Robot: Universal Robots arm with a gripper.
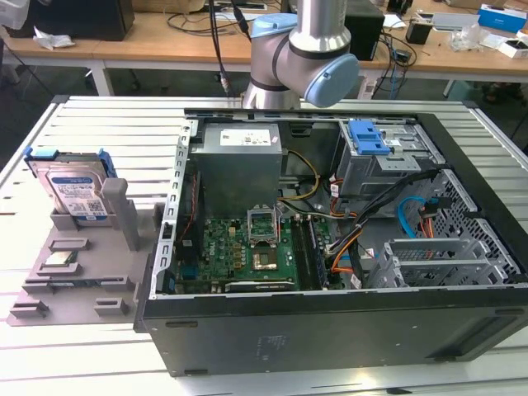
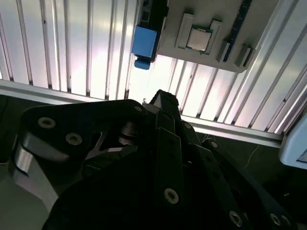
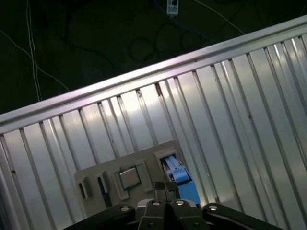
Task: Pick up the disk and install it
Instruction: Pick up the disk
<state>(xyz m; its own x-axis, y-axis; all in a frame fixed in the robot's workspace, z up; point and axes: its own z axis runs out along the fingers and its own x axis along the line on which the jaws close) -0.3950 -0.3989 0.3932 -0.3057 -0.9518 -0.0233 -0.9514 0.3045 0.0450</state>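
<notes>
Looking down past the gripper (image 3: 165, 186): what do its jaws hold?
Nothing; they sit together, empty, in the first wrist view.
Where is the disk (image 3: 178, 173)?
Just ahead of the jaw tips and beneath them, not touching, standing on edge in a grey holder (image 3: 110, 165), blue rail uppermost. A square processor chip (image 3: 128, 178) lies beside it.
</notes>
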